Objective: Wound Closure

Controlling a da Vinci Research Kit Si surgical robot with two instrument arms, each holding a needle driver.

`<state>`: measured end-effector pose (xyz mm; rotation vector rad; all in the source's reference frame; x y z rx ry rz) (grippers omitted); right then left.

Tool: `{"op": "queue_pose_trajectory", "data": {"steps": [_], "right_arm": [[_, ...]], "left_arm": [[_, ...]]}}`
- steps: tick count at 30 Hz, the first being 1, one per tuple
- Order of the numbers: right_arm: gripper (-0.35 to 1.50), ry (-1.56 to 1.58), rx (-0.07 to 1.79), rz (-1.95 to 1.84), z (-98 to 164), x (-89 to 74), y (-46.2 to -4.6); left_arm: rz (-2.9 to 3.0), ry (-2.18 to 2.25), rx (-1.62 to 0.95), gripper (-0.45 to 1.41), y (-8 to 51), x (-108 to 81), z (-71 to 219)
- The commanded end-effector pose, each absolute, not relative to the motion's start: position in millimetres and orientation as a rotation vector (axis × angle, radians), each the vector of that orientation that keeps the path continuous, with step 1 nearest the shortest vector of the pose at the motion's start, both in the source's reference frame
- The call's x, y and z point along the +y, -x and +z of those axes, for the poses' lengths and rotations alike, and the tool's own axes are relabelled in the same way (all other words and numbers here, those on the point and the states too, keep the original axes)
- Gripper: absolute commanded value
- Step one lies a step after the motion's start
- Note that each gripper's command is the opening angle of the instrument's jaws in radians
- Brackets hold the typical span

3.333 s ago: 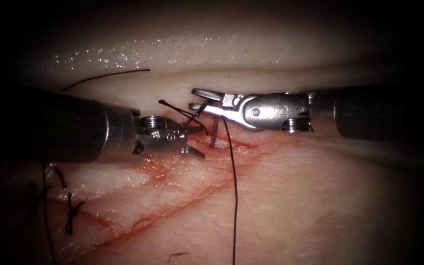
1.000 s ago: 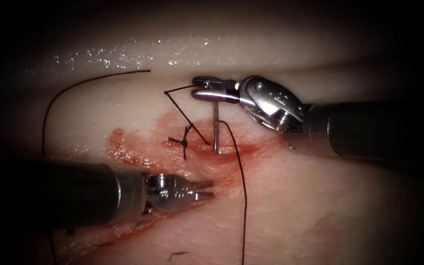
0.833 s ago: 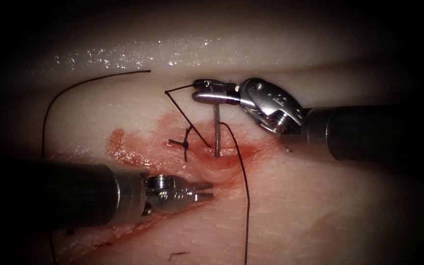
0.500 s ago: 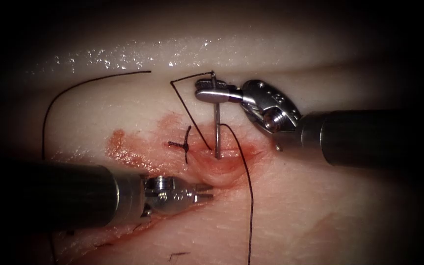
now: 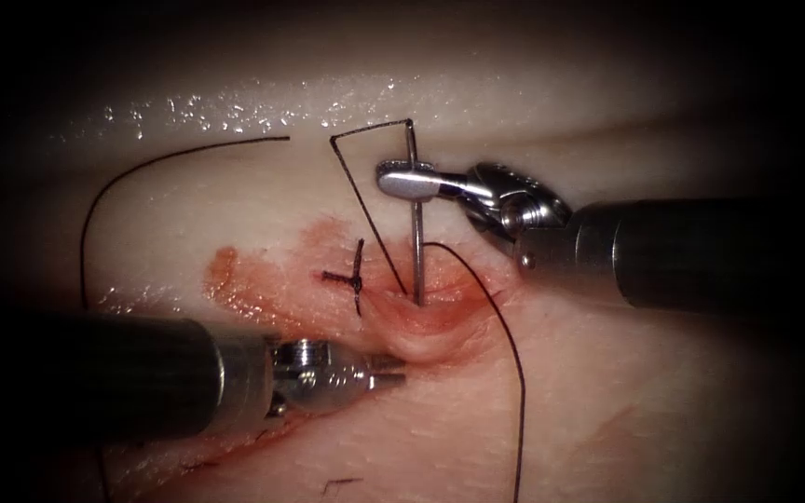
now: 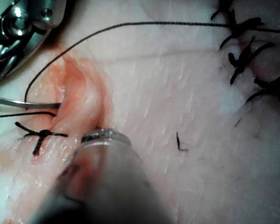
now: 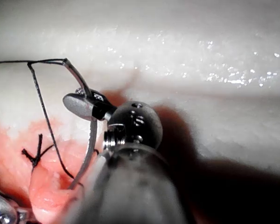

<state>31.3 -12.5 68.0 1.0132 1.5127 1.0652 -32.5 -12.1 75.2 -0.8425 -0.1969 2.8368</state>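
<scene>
My right tool (image 5: 402, 179) is shut on the curved needle (image 5: 416, 242) a little below its tail, which stands above the jaws. The needle points downward and its tip is in the tissue just right of a tied stitch (image 5: 356, 277), above a raised pink fold (image 5: 421, 340). Thread (image 5: 361, 200) runs from the tail leftward, then down to the fold. A second strand (image 5: 514, 373) loops off to the right. The right wrist view shows the tool (image 7: 79, 105) clamping the needle (image 7: 88, 149). My left tool (image 5: 391, 378) lies slightly open and holding nothing, low and left of the fold.
Red fluid stains the tissue (image 5: 607, 401) around the cut (image 5: 235, 438). A loose thread arc (image 5: 142, 168) lies at the left. In the left wrist view several tied stitches (image 6: 242, 51) sit further along, and the right tool (image 6: 18, 28) is beside the needle (image 6: 32, 103).
The left tool left the stitch and settled lower left, its jaws closing partway. The right tool rolled its wrist, the needle's tail rose above the jaws, and the tissue fold bulged up.
</scene>
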Motion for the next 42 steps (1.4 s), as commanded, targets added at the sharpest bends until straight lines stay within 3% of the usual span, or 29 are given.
{"op": "queue_pose_trajectory", "data": {"steps": [1, 21, 29, 42], "right_arm": [[-0.35, -1.032, 1.507, 1.078, 68, -13.1, -32.2], [-0.35, -1.334, 1.374, 1.291, 62, -22.4, -35.0], [-0.35, -1.479, 1.202, 1.428, 59, -25.9, -35.3], [-0.35, -1.607, 1.175, 1.45, 57, -28.9, -36.6]], "left_arm": [[2.832, 0.843, -0.202, 0.16, 33.0, -12.3, 76], [2.832, 0.844, -0.206, 0.16, 32.1, -12.1, 76], [2.833, 0.843, -0.205, 0.14, 31.9, -12.0, 76], [2.834, 0.835, -0.198, 0.12, 31.8, -11.9, 76]]}}
